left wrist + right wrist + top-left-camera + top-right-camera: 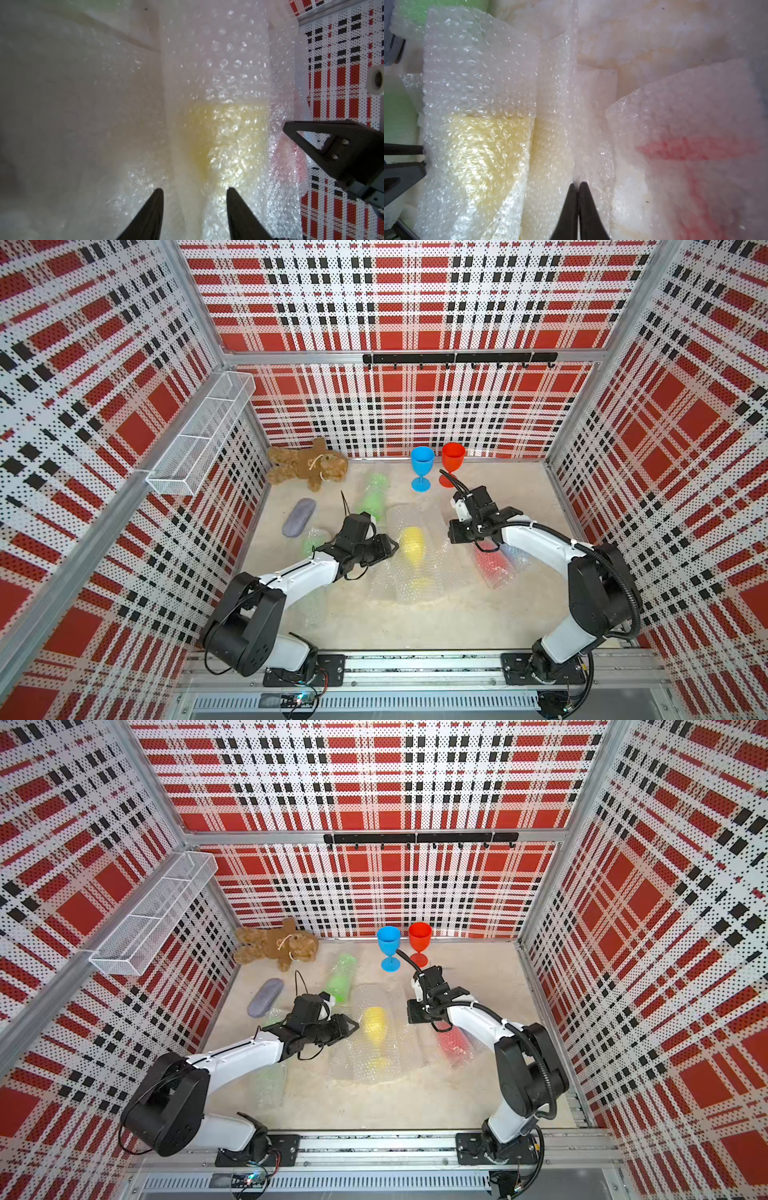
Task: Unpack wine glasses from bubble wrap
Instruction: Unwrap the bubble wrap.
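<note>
The white-and-black left arm (307, 568) stood on its base at seven o'clock and stretched towards one o'clock, its black left gripper (193, 190) held low, jaws well apart. The matching right arm (536, 539) stood at five o'clock, elbow high and forearm reaching towards ten o'clock. Its black right gripper (577, 184) pointed down, jaws almost together on a fold of clear bubble wrap (571, 124).

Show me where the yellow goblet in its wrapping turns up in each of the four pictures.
In a top view: the yellow goblet lies wrapped, mid-scene.
In a top view: same spot.
Left wrist view: a yellow patch under bubble wrap.
Right wrist view: a yellow patch under the wrap.
Shared landmark: the wrapped red goblet beside it.
</note>
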Action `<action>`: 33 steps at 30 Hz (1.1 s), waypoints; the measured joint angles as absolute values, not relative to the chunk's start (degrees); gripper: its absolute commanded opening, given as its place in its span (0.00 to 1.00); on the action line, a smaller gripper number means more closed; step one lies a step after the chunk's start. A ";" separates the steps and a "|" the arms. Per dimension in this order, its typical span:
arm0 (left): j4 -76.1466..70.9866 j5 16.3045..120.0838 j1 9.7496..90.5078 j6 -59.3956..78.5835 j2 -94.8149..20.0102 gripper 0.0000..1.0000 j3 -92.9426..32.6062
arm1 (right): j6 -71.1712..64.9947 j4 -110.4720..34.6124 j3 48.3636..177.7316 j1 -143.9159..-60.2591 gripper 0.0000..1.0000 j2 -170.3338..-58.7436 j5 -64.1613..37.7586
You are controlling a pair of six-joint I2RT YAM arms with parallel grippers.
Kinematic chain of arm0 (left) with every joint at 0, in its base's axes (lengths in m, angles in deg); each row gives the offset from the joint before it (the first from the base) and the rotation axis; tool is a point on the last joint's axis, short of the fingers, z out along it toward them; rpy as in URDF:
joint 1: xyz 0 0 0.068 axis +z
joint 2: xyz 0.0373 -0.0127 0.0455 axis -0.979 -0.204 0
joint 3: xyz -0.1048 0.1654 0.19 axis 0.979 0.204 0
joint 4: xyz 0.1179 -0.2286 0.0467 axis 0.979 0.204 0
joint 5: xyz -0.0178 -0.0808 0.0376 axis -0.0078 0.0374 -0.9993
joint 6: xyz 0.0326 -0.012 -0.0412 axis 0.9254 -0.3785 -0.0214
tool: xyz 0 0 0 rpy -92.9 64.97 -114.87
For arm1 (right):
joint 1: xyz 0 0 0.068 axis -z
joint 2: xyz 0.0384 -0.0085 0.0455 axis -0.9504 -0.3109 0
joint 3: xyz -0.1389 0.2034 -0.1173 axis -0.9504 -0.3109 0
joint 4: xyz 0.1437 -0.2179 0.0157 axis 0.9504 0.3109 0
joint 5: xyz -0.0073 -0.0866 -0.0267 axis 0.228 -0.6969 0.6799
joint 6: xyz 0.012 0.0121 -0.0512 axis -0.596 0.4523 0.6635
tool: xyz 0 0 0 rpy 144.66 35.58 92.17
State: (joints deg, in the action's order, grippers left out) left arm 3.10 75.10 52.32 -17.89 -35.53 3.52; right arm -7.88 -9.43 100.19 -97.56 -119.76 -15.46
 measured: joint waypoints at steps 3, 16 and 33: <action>4.10 74.71 53.52 -17.81 -34.05 0.64 4.13 | -7.29 -9.58 100.06 -97.56 0.34 -117.99 -17.17; 15.21 67.30 54.96 -10.94 -21.74 0.63 -0.33 | -8.21 -16.29 98.45 -99.87 0.00 -109.73 -13.71; 21.55 60.59 55.03 -4.87 -16.93 0.62 -3.48 | -12.45 -22.78 95.93 -100.79 0.00 -127.93 -0.08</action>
State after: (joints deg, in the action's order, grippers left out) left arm 21.55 60.59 55.03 -4.87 -16.93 -3.48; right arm -12.45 -22.78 95.93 -100.79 -127.93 -0.08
